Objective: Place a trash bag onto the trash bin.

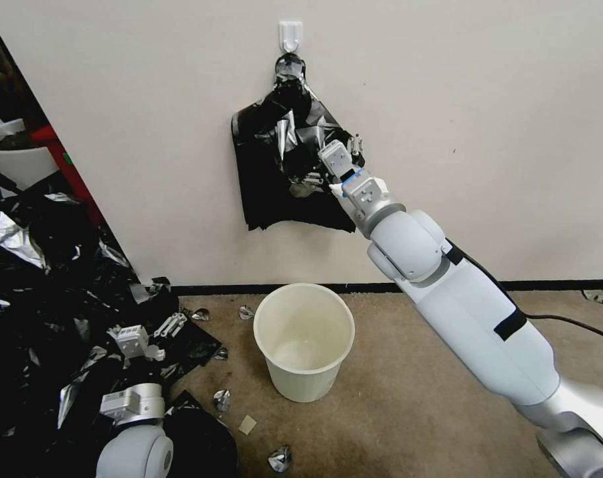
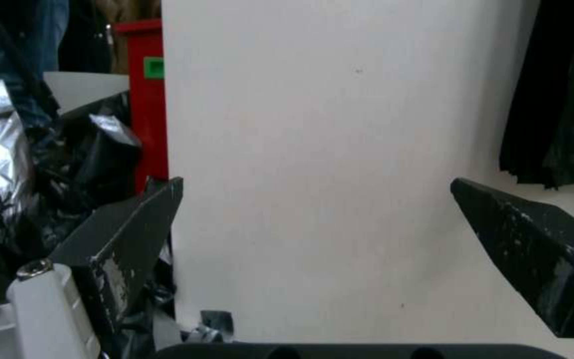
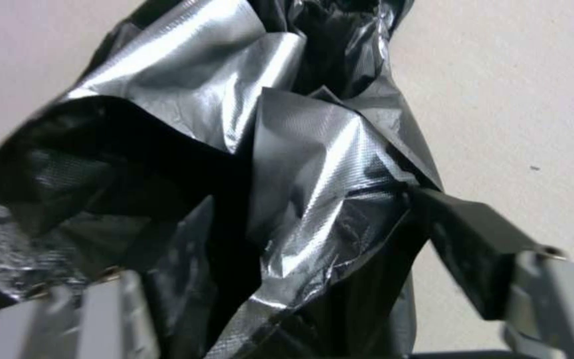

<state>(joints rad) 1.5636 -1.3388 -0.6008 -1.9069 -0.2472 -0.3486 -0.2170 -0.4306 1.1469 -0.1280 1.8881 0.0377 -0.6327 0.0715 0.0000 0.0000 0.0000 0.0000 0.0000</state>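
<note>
At the wall, right gripper (image 1: 333, 167) spread around hanging trash bag (image 1: 268, 166); left gripper (image 1: 160, 330) apart.

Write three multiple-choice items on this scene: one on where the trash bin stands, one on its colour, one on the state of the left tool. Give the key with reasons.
1. Where does the trash bin stand?
A. On the carpet by the wall, below the hanging black bags
B. On a shelf
C. Inside the heap of plastic scraps

2. What colour is the bin?
A. Red
B. Cream-white
C. Black

3. How is the left tool?
A. Shut on a bag
B. Open, holding nothing
C. Shut on the bin's rim

Key: 1 A, the head view shows it upright on the floor under the bags that hang from the wall hook, where the right tool reaches. 2 B, its sides and rim are cream-white. 3 B, the left wrist view shows the fingers wide apart with bare wall between them, low beside the heap of black and silver scraps.
</note>
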